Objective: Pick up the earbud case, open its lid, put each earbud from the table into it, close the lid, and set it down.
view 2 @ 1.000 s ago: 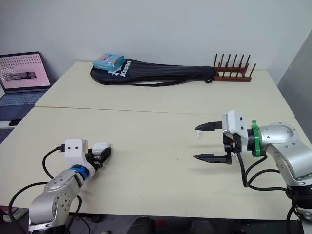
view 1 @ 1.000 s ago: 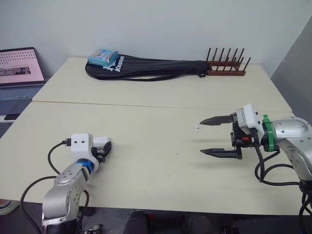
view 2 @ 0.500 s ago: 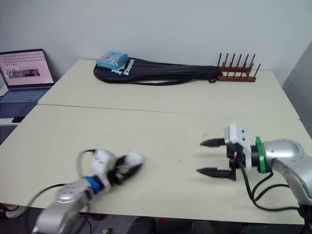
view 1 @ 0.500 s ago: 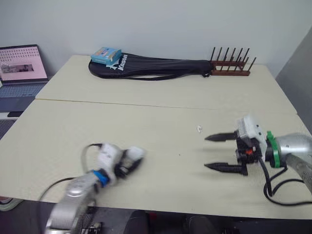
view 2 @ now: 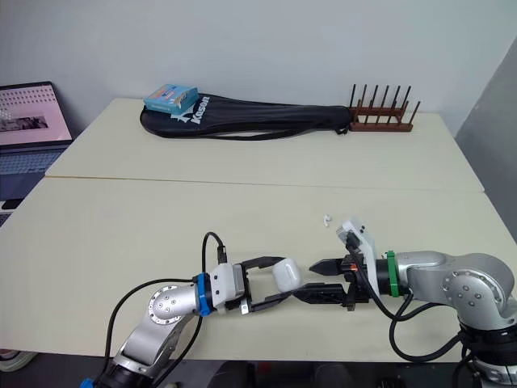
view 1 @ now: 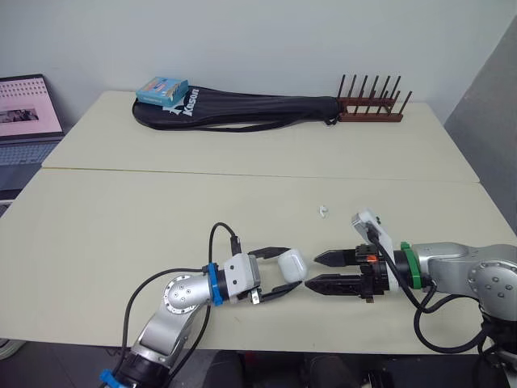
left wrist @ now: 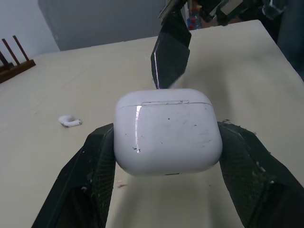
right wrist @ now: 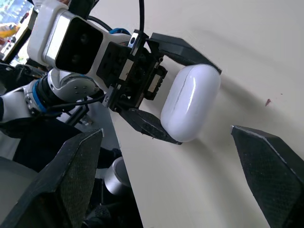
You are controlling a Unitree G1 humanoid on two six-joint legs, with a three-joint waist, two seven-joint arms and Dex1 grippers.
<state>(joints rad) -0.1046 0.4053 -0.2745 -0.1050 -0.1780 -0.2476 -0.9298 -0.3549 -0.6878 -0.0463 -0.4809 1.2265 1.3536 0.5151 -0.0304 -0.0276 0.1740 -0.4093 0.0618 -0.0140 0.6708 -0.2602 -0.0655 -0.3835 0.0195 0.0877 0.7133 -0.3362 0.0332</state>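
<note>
Two rounded silver-grey arms at the table's [view 1: 121, 210] near edge, left arm [view 1: 178, 296] ringed blue, right arm [view 1: 477, 271] ringed green, each with a white camera block [view 1: 241, 279], looping black cable [view 1: 139, 311] and pointed black fingers [view 1: 335, 284] (knurled inside).

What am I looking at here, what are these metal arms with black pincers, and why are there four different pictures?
These are the two arms of a humanoid robot. Each ends in a gripper with two black fingers. Two pictures come from cameras in its head, looking down over a cream table. The other two come from a camera on each wrist, looking along that gripper's fingers. The left gripper is shut on a white earbud case, whose lid is closed. The right gripper is open, with its tips pointing at the case from close by. One small white earbud lies on the table beyond them. At the far end are a black racket bag, a blue box and a wooden rack. A laptop stands off to the left.
</note>
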